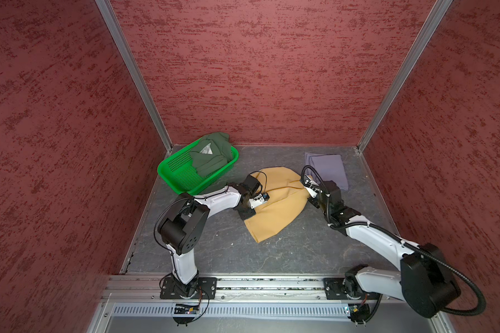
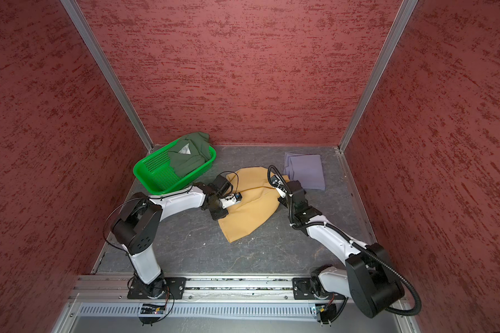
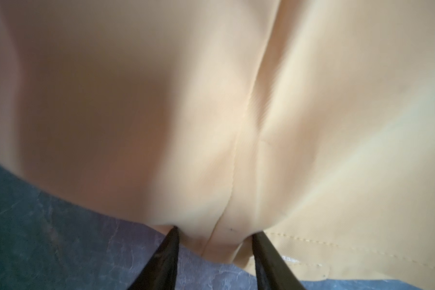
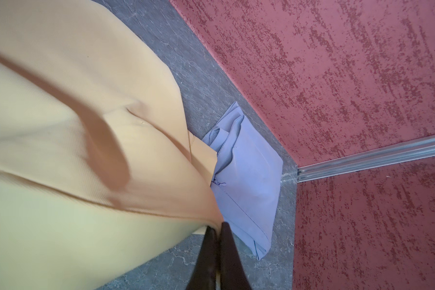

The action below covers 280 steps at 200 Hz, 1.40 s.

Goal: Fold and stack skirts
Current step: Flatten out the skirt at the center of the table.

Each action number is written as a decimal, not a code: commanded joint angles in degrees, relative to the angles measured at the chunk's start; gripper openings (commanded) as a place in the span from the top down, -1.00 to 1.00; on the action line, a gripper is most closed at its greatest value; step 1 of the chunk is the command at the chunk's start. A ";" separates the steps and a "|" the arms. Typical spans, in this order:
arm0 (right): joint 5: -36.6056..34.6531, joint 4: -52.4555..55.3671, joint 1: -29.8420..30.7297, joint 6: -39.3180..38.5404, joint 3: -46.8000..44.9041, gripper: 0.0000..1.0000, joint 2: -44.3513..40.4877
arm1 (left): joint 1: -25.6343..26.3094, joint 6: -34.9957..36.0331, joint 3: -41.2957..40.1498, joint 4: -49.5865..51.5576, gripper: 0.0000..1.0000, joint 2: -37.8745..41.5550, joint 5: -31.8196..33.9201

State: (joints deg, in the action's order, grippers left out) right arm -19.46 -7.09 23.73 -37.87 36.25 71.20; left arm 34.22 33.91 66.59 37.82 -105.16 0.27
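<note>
Grey tabletop [image 1: 272, 253] partly shows behind both jaws. The right gripper [image 4: 217, 227] clenches the mustard-yellow skirt [image 1: 277, 201] by its edge, with the folded lavender-grey skirt [image 4: 246, 180] just beyond. The left gripper [image 3: 214, 231] stands parted astride the opposite hem.

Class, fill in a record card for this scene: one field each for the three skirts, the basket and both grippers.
basket: far left corner
green skirt: bundled in the basket
lilac skirt: folded, far right corner
yellow skirt: unfolded on the table, creased
left gripper: fingers apart astride a yellow skirt fold; grip unclear
right gripper: shut on yellow skirt's edge
</note>
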 commanded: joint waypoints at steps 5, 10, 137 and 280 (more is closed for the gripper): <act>1.33 -1.96 -0.35 0.36 -0.46 1.00 -1.37 | -1.08 -0.24 1.90 0.15 0.07 -1.33 -1.10; 1.36 -1.96 -0.35 0.34 -0.32 1.00 -1.33 | -1.17 -0.33 2.01 0.21 0.09 -1.64 -1.30; 1.79 -1.18 -0.35 0.69 -0.08 1.00 -1.20 | -1.35 -2.36 6.71 3.90 1.00 -1.01 -0.52; 2.26 -0.82 -0.36 0.80 -0.13 1.00 -1.20 | -1.08 -3.93 7.50 6.52 0.69 -0.05 1.38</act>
State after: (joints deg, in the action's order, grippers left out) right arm -18.20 -7.05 23.73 -37.41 36.25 71.16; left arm 33.06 30.76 72.58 43.42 -104.25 1.80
